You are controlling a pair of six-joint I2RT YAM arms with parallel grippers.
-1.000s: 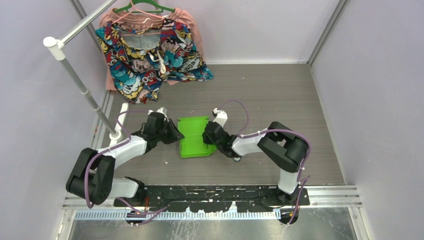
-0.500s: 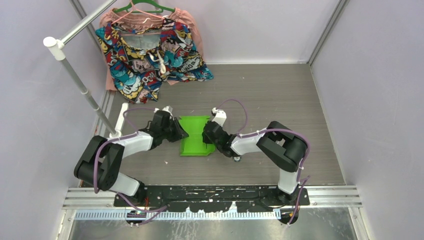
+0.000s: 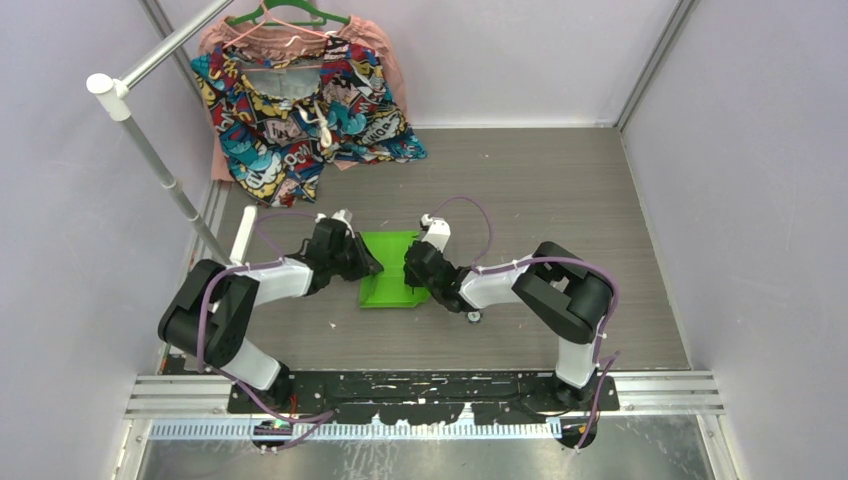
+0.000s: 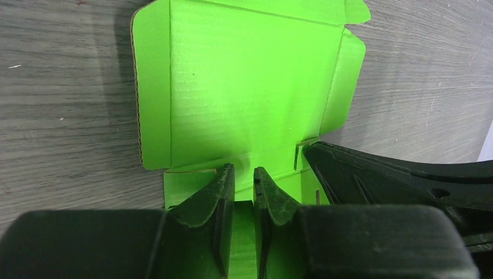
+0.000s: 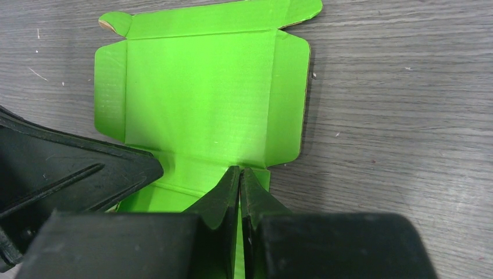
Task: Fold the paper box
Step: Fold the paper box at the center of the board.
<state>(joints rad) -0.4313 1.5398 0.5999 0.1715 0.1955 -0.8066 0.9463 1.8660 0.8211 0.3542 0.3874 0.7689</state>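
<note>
Paper box [image 3: 392,270] lies opened out on the grey wood-grain table [image 3: 560,200], near the middle and just ahead of the two arms, its bright green inner face upward. It is a die-cut sheet. The wrist views show a broad centre panel with narrow side flaps turned up along their creases, and small rounded tabs at the far corners. The cut edges show brown corrugation.

The left gripper [image 3: 368,266] reaches in from the sheet's left edge and the right gripper [image 3: 410,271] from its right edge, so they face each other across the card, close together but apart.

In the left wrist view, the left gripper's fingers [image 4: 224,185] stand a narrow gap apart, their tips over the near crease. Green card shows through the gap, and nothing appears clamped between them.

In the right wrist view, the right gripper's fingers [image 5: 224,195] are pressed together. Their tips meet right at a fold line on the near part of the sheet. It cannot be told whether any layer of card is caught between them.

A colourful patterned garment [image 3: 300,120] on a pink hanger [image 3: 290,14] sits at the far left corner, well apart from the box, beside a slanted metal rail [image 3: 160,165].
</note>
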